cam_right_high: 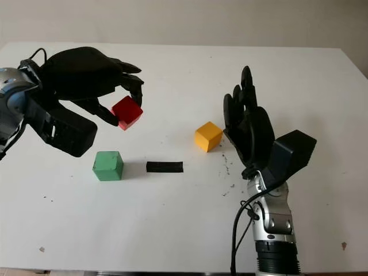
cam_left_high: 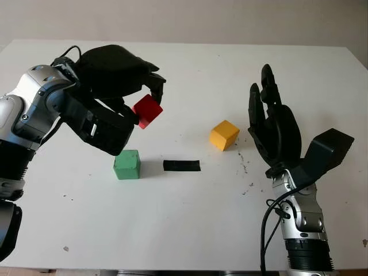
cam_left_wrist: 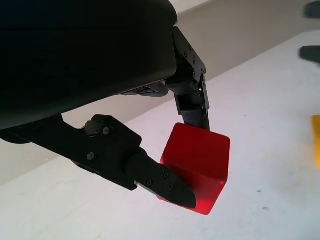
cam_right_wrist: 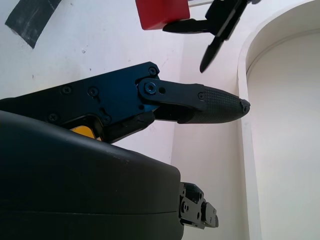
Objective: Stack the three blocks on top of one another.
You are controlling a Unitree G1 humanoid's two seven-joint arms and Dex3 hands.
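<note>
My left hand (cam_left_high: 146, 102) is shut on a red block (cam_left_high: 148, 110), holding it tilted in the air above the table at the left; the left wrist view shows the red block (cam_left_wrist: 197, 167) pinched between black fingers (cam_left_wrist: 160, 180). A green block (cam_left_high: 127, 164) sits on the table below and slightly left of the held one. A yellow block (cam_left_high: 223, 134) rests near the middle right. My right hand (cam_left_high: 271, 123) is open, upright, just right of the yellow block, holding nothing.
A strip of black tape (cam_left_high: 181, 165) lies flat on the white table (cam_left_high: 190, 224) between the green block and the middle. Small dark specks mark the surface near the right hand. The table's far edge meets a pale wall.
</note>
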